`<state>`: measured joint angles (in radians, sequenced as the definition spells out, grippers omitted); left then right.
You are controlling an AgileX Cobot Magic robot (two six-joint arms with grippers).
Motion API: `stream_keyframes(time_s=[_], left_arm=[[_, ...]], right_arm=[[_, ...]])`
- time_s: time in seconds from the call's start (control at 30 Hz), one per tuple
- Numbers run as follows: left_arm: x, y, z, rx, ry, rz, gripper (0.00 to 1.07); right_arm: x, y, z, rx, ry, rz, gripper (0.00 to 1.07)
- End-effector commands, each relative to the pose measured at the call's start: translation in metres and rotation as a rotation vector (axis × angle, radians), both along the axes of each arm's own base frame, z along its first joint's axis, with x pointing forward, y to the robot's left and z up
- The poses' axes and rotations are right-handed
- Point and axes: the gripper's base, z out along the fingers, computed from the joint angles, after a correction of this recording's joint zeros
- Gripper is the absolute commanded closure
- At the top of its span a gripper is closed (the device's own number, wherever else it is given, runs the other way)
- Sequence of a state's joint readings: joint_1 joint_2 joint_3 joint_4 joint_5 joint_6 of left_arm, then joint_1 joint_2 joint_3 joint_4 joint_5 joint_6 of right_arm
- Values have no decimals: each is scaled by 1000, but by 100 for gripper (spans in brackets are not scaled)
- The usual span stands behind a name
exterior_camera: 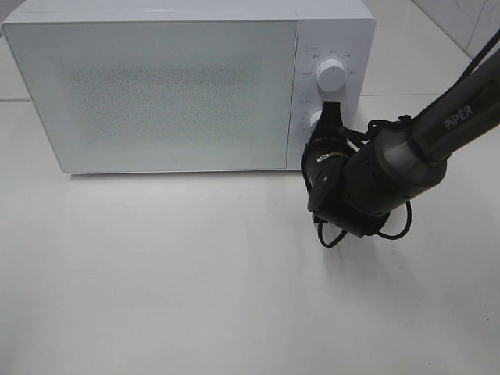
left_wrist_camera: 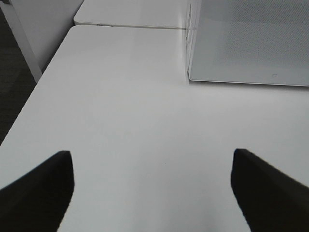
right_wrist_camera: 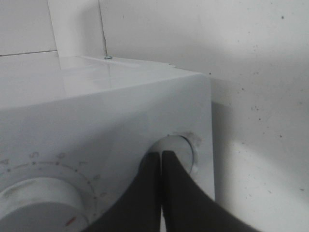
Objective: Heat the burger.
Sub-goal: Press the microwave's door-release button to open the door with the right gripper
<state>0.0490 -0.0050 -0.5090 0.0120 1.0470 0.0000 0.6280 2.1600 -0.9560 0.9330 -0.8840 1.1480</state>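
The burger is out of view; the white microwave stands with its door closed. My right gripper reaches in from the right to the control panel. Its black fingers are shut together, and their tips rest against the lower knob. The upper knob is free. In the left wrist view my left gripper hangs open over bare white table, with nothing between its fingers. It stays clear of the microwave's front corner.
The white table spreads in front of the microwave. Its side edge drops to a dark floor. A second tabletop adjoins at the back. The right arm and its cable loops hang over the table's right side.
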Motion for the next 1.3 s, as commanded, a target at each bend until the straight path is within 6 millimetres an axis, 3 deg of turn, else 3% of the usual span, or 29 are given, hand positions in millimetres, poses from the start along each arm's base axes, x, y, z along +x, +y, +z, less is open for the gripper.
stream_keyframes(time_s=[0.03, 0.53, 0.8, 1.17, 1.3], left_arm=[[-2, 0, 0, -2, -26, 3, 23], [-2, 0, 0, -2, -26, 3, 23], [-2, 0, 0, -2, -26, 3, 23], [-2, 0, 0, -2, -26, 3, 23], [-2, 0, 0, -2, -26, 3, 23]], right_arm=[[13, 0, 18, -26, -142, -2, 107], [28, 4, 16, -27, -189, 3, 107], [36, -2, 28, -84, -335, -54, 107], [35, -1, 24, -61, -262, -51, 107], [26, -5, 27, -62, -231, -38, 107]])
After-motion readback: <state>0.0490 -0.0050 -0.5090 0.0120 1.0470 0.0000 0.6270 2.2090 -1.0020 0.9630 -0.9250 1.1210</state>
